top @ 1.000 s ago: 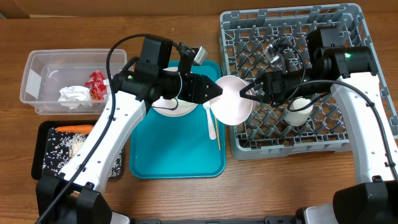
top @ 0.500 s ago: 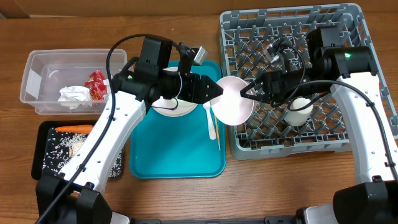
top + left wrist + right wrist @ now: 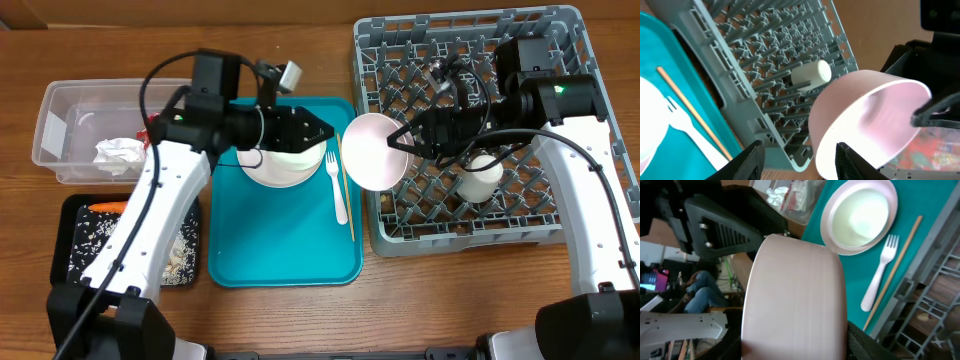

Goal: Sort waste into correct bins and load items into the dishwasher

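So the pink bowl (image 3: 372,152) is up in the air, tipped on its side, hanging over the left edge of the grey rack (image 3: 560,222), right between the two arms. The right pincer (image 3: 398,140) has it, jaws clamped on the rim on the rack side. In the right wrist view the bowl fills about a quarter of the frame. The left pincer (image 3: 328,131) sits just beside the bowl's other side with its jaws apart and nothing between them, not touching it as far as I can tell. It hovers over the plate (image 3: 280,170) on the teal tray (image 3: 285,250). The white fork (image 3: 337,190) and wooden stick (image 3: 346,200) lie side by side on the tray, near the bowl. A white cup (image 3: 480,178) lies in the rack.
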Robot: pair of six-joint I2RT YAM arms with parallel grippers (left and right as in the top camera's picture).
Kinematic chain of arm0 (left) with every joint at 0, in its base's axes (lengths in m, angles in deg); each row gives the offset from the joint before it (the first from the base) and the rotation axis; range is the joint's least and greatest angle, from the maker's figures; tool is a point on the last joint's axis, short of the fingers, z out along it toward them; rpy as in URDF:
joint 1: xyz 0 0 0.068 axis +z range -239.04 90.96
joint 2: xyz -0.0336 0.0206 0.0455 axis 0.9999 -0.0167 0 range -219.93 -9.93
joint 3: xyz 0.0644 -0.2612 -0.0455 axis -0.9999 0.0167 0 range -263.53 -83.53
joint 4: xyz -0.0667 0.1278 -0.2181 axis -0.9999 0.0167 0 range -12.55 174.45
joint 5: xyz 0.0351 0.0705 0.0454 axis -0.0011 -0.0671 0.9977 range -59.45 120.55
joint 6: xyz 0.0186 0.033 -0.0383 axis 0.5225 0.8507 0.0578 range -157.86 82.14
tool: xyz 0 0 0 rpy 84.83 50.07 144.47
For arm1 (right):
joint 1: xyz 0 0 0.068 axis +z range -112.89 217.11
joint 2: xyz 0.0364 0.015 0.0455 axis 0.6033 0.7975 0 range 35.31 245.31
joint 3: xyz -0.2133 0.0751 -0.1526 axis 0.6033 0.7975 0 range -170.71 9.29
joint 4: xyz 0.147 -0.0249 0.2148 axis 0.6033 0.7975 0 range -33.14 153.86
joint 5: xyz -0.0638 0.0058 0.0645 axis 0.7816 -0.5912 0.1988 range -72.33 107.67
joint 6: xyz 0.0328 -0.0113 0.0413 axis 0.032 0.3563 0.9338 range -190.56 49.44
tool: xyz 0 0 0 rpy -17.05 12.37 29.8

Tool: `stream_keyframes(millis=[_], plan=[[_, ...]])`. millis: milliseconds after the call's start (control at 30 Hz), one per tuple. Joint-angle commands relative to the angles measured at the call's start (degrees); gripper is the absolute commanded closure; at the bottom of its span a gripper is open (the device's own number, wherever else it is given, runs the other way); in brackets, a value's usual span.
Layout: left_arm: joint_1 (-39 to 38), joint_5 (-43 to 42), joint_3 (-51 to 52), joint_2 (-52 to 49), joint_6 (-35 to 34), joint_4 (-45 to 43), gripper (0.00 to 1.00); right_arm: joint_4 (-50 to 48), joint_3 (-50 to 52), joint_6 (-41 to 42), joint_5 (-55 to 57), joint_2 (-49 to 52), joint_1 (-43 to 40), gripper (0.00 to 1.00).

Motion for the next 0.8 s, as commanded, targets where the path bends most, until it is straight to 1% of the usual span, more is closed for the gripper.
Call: stream_keyframes(millis=[0, 200, 333, 433, 567, 667, 767], plan=[[0.3, -2.4, -1.8, -0.2, 1.0, 0.4, 0.53, -1.6, 0.0, 1.8, 3.5, -0.3, 0.3, 0.45], [0.3, -1.4, -1.8, -0.2, 2.0, 1.5, 0.53, -6.5, 0.0, 1.9, 4.8, -0.3, 0.3, 0.48], [0.3, 1.5, -1.8, -0.2, 3.0, 3.7, 0.53, -10.6, 0.0, 2.0, 10.5, -0.3, 0.3, 0.52], [0.3, 5.0, -1.8, -0.2, 3.3, 5.9, 0.53, -13.7, 0.0, 2.3, 16.1, -0.3, 0.3, 0.53], [0.3, 10.0, -1.8, -0.2, 3.3, 8.6, 0.53, -19.9, 0.0, 6.3, 25.8, -0.3, 0.3, 0.53], [0.3, 12.3, -1.8, -0.2, 3.3, 10.1, 0.53, -24.5, 0.0, 7.5, 33.2, -0.3, 0.3, 0.53], [0.3, 14.0, -1.8, -0.2, 5.0, 12.0, 0.52, -27.7, 0.0, 7.5, 41.7, -0.3, 0.3, 0.53]])
